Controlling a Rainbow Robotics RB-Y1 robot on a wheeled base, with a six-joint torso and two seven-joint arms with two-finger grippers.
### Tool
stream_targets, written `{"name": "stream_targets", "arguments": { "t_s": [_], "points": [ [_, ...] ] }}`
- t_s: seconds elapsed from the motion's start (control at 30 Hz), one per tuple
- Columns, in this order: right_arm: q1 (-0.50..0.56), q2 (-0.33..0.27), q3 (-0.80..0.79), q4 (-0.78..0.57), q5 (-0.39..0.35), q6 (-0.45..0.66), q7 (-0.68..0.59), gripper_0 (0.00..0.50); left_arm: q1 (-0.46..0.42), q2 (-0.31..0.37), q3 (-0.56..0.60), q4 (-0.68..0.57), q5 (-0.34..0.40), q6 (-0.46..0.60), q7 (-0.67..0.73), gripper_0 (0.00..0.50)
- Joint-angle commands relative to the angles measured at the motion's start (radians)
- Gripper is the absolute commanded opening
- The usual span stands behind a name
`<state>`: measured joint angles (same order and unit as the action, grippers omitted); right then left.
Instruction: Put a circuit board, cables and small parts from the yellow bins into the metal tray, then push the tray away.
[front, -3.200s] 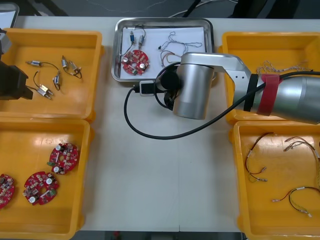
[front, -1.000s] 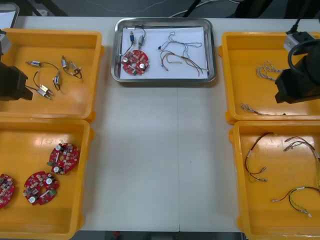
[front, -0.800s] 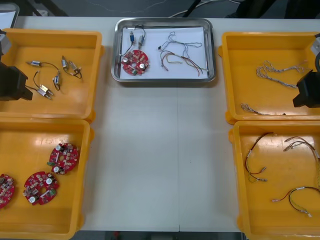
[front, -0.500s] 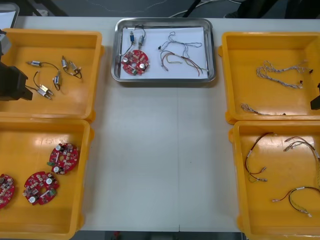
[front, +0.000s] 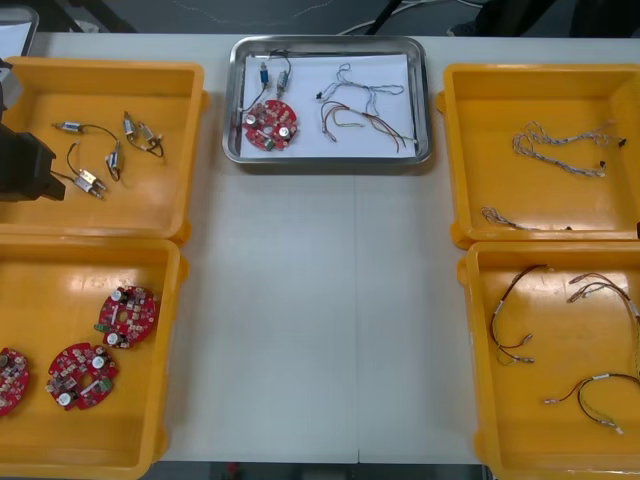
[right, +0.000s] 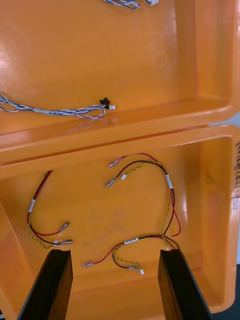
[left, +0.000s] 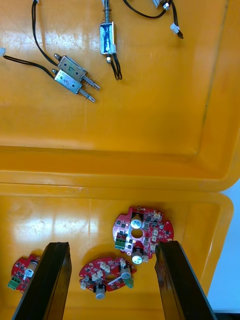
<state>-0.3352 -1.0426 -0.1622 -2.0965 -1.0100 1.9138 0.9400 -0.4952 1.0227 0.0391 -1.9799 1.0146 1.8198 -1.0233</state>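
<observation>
Judging by its contents, the shiny rectangular metal tray (front: 330, 159) is loaded. A round red circuit board (front: 271, 125) lies in its left half, thin coloured cables (front: 360, 105) in its right half, and small metal parts (front: 275, 72) by its far left corner. The tray sits at the middle of the table, close to the far edge, between the rectangular yellow plastic bins (front: 100, 68).

The step in hand appears to be the push, if it is not already done.

- **Left gripper** (left: 112, 245): fingers apart, empty, over the two left bins.
- **Right gripper** (right: 115, 252): fingers apart, empty, over the two right bins.

Recommendation: bring the fingers together, meet the near rim at mid-length, and drive slowly straight away. An off-centre contact would likely swing the tray, and little table lies beyond it.

The tray's long axis runs left to right, parallel to the far edge, and its short sides face the bins.
</observation>
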Motion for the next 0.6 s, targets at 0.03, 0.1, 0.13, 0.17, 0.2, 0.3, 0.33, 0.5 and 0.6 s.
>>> {"name": "stream_targets", "arguments": {
  "t_s": [0.03, 0.1, 0.13, 0.17, 0.2, 0.3, 0.33, 0.5, 0.6],
  "points": [
    [0.079, 0.039, -0.071, -0.069, 0.037, -0.004, 0.039, 0.5, 0.006, 0.042, 0.024, -0.008, -0.008, 0.007, -0.083, 0.5],
    [0.094, 0.053, -0.082, -0.079, 0.04, -0.007, 0.045, 0.5, 0.006, 0.042, 0.024, -0.008, -0.008, 0.007, -0.083, 0.5],
    [0.102, 0.064, -0.094, -0.079, 0.037, -0.007, 0.049, 0.5, 0.006, 0.042, 0.024, -0.008, -0.008, 0.007, -0.083, 0.5],
    [0.107, 0.072, -0.1, -0.079, 0.036, -0.007, 0.051, 0.5, 0.006, 0.042, 0.024, -0.008, -0.008, 0.007, -0.083, 0.5],
    [0.113, 0.087, -0.109, -0.079, 0.036, -0.007, 0.057, 0.5, 0.006, 0.042, 0.024, -0.008, -0.008, 0.007, -0.083, 0.5],
    [0.119, 0.113, -0.12, -0.086, 0.042, -0.007, 0.079, 0.5, 0.006, 0.042, 0.024, -0.008, -0.008, 0.007, -0.083, 0.5],
    [0.12, 0.121, -0.12, -0.088, 0.045, -0.009, 0.085, 0.5, 0.006, 0.042, 0.024, -0.008, -0.008, 0.007, -0.083, 0.5],
    [0.136, 0.139, -0.12, -0.089, 0.054, -0.01, 0.171, 0.5, 0.006, 0.042, 0.024, -0.008, -0.008, 0.007, -0.083, 0.5],
    [0.151, 0.141, -0.126, -0.099, 0.065, -0.012, 0.2, 0.5, 0.006, 0.042, 0.024, -0.008, -0.008, 0.007, -0.083, 0.5]
  ]
}}
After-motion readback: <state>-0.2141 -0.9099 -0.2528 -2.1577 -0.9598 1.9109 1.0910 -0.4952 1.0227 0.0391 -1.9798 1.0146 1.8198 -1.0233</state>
